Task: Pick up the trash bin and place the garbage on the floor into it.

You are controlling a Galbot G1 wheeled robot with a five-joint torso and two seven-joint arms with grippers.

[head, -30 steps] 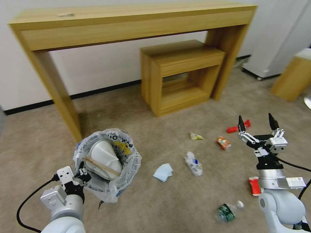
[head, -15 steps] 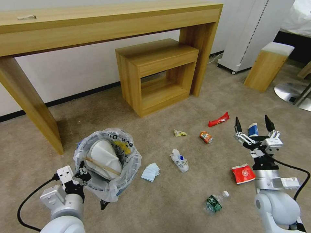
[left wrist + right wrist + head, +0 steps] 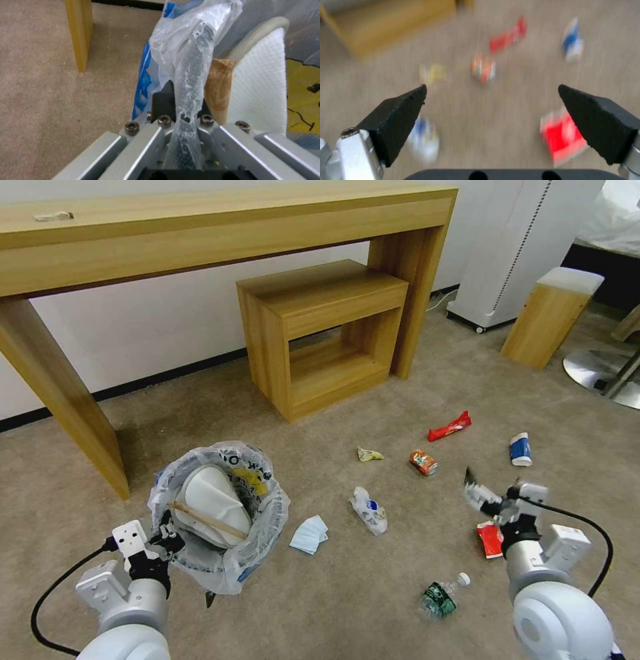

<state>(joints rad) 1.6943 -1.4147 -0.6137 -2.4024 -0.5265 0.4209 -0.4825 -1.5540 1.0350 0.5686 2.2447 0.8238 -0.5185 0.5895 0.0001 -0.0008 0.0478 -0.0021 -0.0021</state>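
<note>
I have the trash bin (image 3: 220, 513) up off the floor (image 3: 333, 593) in my left gripper (image 3: 163, 537), whose jaws are pinched on the rim and bag liner; a white slipper (image 3: 213, 500) and wooden stick (image 3: 210, 520) already sit inside. My right gripper (image 3: 497, 499) is moving high over the carpet with its jaws spread wide and holding nothing, well above the flat red wrapper (image 3: 490, 539). Left on the carpet are the tissue pack (image 3: 309, 534), the crushed bottle (image 3: 370, 510), the can (image 3: 424, 462), the paper cup (image 3: 521, 449) and the green bottle (image 3: 441, 596). My worry is the liner: if the jaws grip mostly plastic, the bin could slip or tilt and spill. The thin wrapper may also slide away under the fingertips.
</note>
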